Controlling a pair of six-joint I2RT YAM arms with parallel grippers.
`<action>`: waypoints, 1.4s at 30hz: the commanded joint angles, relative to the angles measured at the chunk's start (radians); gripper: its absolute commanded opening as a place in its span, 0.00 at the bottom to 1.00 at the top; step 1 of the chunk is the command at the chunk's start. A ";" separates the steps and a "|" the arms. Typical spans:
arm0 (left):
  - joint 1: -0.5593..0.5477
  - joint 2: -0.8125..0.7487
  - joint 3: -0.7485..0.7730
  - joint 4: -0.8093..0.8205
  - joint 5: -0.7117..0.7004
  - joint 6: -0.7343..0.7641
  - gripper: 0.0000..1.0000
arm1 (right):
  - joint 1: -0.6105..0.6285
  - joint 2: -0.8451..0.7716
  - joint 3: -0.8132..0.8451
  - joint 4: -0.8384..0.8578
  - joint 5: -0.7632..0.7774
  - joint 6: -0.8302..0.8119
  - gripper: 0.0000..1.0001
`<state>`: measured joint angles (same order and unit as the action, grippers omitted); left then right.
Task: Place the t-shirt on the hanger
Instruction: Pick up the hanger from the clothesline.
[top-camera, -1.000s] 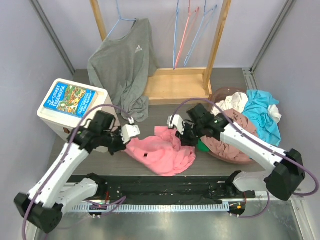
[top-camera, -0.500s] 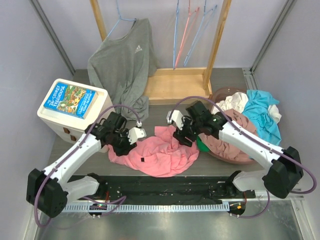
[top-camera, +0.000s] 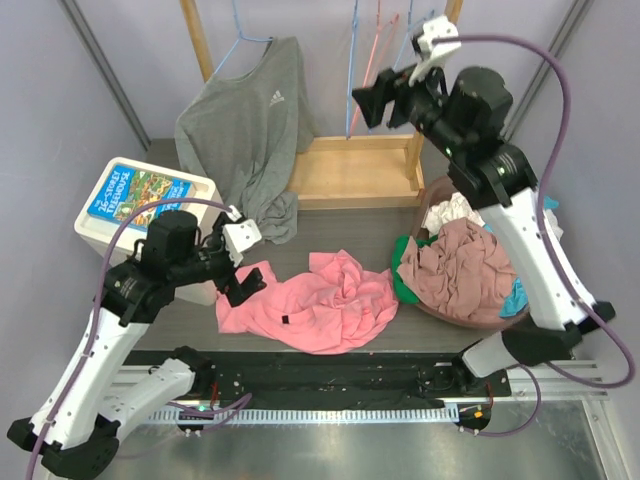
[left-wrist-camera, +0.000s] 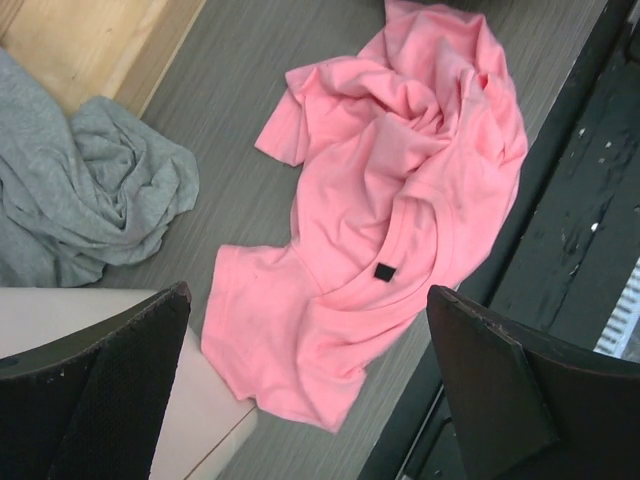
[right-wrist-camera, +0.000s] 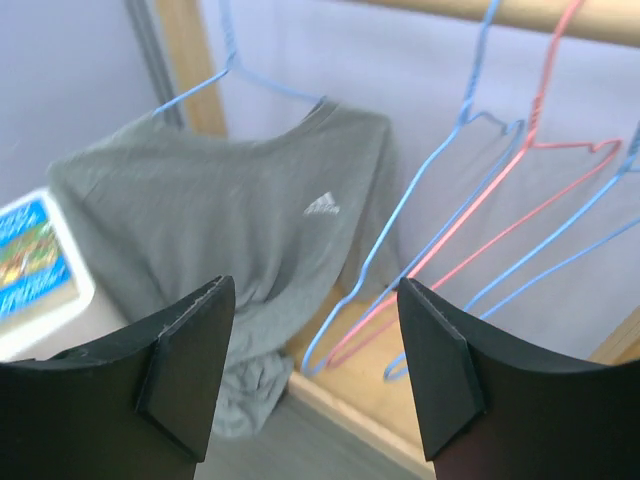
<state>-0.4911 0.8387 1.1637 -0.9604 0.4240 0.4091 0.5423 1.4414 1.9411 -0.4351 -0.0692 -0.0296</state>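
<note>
Left claw (left-wrist-camera: 308, 292) gapes above the crumpled salmon-pink t-shirt (left-wrist-camera: 400, 190).

Grey top (top-camera: 245, 120) with a white logo hangs off the left end of the wooden rack (top-camera: 350, 170), its bottom bunched up on the dark table (top-camera: 330, 225) right next to a white box (top-camera: 120, 245). There's a colourful picture book (top-camera: 135, 198) lying flat on that box. A pink hanger (top-camera: 372, 60) dangles from the rack's bar. Over on the right, a basket (top-camera: 450, 310) is stuffed with laundry: a mauve garment (top-camera: 455, 265) on top, a white one (top-camera: 455, 210) behind it, a bit of green (top-camera: 403, 272) poking out the left side.
</note>
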 joint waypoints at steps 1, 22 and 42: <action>0.000 -0.032 0.021 0.066 0.025 -0.136 1.00 | -0.042 0.221 0.195 0.130 0.121 0.172 0.70; 0.014 -0.121 -0.018 0.101 0.019 -0.139 1.00 | -0.062 0.468 0.295 0.387 0.190 0.212 0.11; 0.014 -0.090 -0.009 0.107 -0.033 -0.162 1.00 | -0.064 0.116 -0.071 0.397 -0.208 0.310 0.01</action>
<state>-0.4824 0.7326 1.1381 -0.8902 0.3882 0.2684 0.4820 1.7405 1.9862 -0.0196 -0.1158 0.2466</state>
